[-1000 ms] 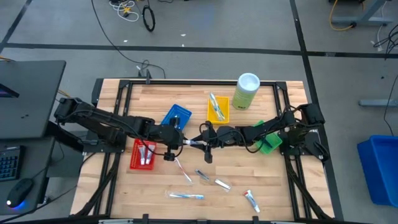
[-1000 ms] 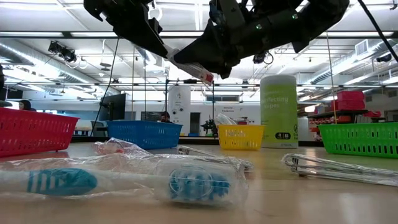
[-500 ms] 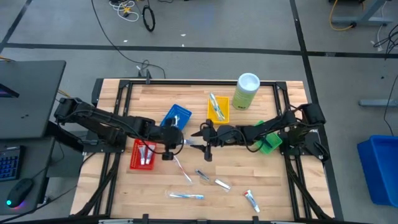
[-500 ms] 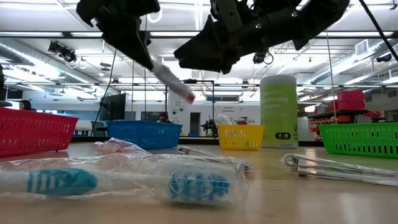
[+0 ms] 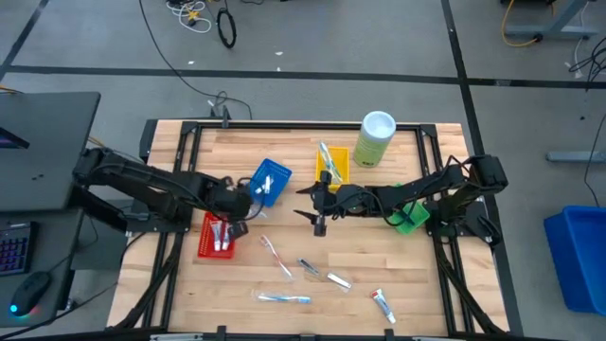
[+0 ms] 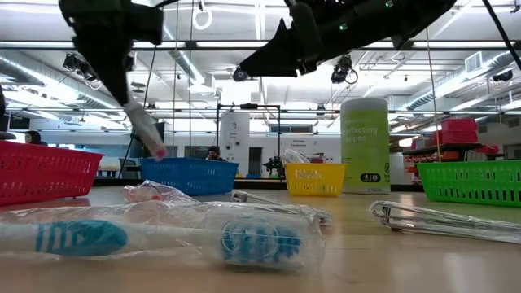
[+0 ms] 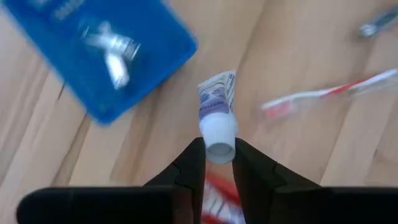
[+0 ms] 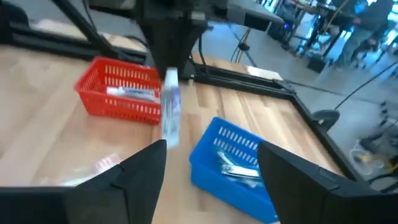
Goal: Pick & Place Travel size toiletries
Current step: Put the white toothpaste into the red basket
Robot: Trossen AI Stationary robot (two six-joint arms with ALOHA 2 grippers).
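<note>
**Tube aloft in the left gripper, right gripper spread wide**

Tube first: a small white travel tube with blue print hangs tail-first between the fingers of the left gripper, pinched by the white cap. It rides in the air between the red tray and the blue tray, close to the near corner of the blue one. In the low view the tube slants downward, well clear of the tabletop.

Right gripper hovers mid-table beside the yellow tray, its jaws wide apart and holding nothing — a clear gap separates it from the left gripper.

More toiletries lie loose on the wooden table toward the front edge: a pink-and-white toothbrush, two wrapped metal nail clippers, a blue-marked wrapped toothbrush and a red-capped tube. The front corners and the far-left strip of the table are bare wood.

A green tray sits under the right arm; a pale-green canister stands near the far edge.
</note>
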